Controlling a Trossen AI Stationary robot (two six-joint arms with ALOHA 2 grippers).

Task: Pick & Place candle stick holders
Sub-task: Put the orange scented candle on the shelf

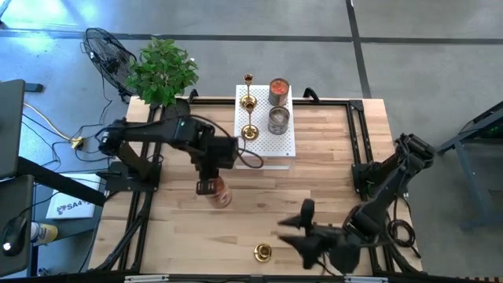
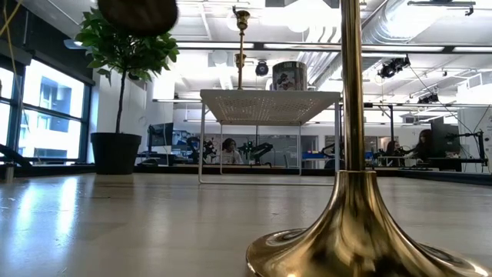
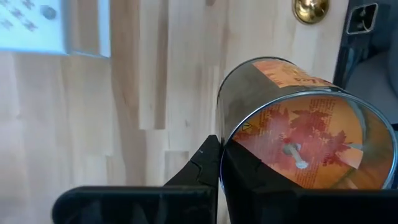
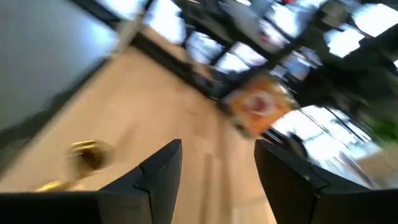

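Observation:
One gold candlestick holder (image 1: 262,252) stands on its round base on the table near the front edge; it fills the near low view (image 2: 355,223). Two more gold holders (image 1: 249,106) stand on the white perforated block (image 1: 267,145) at the back. My left gripper (image 1: 208,186) is over the table's middle, shut on a glass candle jar with an orange leaf label (image 1: 221,193). My right gripper (image 1: 292,223) is open and empty, just right of the front holder, which shows in the right wrist view (image 4: 87,155). My left gripper holds the orange candle jar at its rim wall (image 3: 225,134). One finger (image 3: 208,163) lies on the outside of the wall; the other finger is inside the rim. The jar is lifted clear of the table, as the low view (image 2: 138,11) shows, and is tilted.
Two more jars (image 1: 278,92) (image 1: 278,120) stand on the white block, which stands raised on thin legs (image 2: 269,104). A potted plant (image 1: 161,71) stands at the table's far left corner. Dark frame rails (image 1: 355,141) run along the table's sides.

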